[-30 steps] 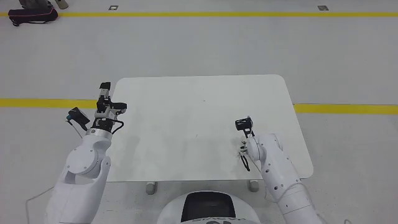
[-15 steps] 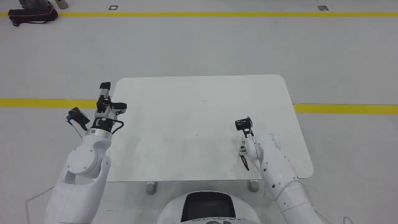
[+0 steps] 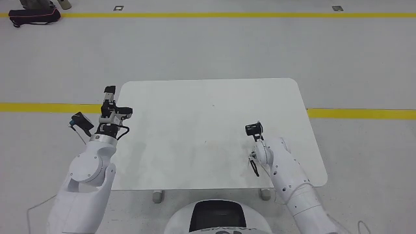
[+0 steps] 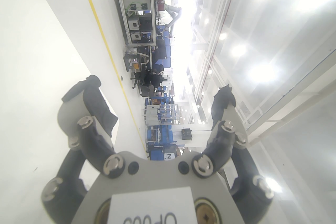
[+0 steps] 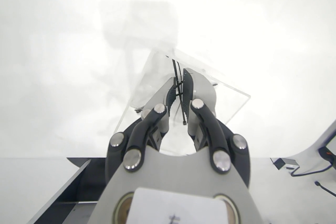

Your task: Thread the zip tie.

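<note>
Zip tie (image 5: 182, 107) sits pinched between the right gripper's (image 5: 179, 80) nearly closed fingers (a thin black strap), over a clear sheet (image 5: 225, 96) at the table's (image 3: 214, 104) near right. Left gripper (image 4: 157, 88) hangs spread wide at the left edge.

Black on the zip tie (image 5: 183, 117), black and silver on the right gripper (image 5: 180, 76), plain white across the table (image 3: 208, 104), yellow stripes (image 3: 195, 15) over pale grey floor (image 3: 208, 45).
</note>
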Robot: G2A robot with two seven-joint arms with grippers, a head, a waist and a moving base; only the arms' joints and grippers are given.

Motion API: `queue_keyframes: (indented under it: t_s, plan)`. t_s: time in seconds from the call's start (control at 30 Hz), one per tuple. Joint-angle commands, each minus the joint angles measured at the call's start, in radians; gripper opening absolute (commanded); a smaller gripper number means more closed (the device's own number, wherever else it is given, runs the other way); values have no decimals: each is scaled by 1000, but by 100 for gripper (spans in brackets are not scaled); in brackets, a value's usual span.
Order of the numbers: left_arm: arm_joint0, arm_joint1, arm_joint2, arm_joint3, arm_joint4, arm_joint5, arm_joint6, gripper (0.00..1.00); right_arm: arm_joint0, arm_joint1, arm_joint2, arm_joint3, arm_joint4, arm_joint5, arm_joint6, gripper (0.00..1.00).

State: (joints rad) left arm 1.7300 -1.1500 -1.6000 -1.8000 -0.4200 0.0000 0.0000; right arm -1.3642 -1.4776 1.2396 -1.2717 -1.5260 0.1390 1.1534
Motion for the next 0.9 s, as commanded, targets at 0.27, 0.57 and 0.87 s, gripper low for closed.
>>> queue_keyframes:
  t_s: [0.27,0.57,0.87]
  plan:
    - [0,0,0,0,0,0,0,100,-36,7,6,-108,-21,1,37,0]
    - [0,0,0,0,0,0,0,100,-81,16,24,-208,-22,-17,80,0]
    - [0,0,0,0,0,0,0,100,-113,22,38,-270,-17,-16,64,0]
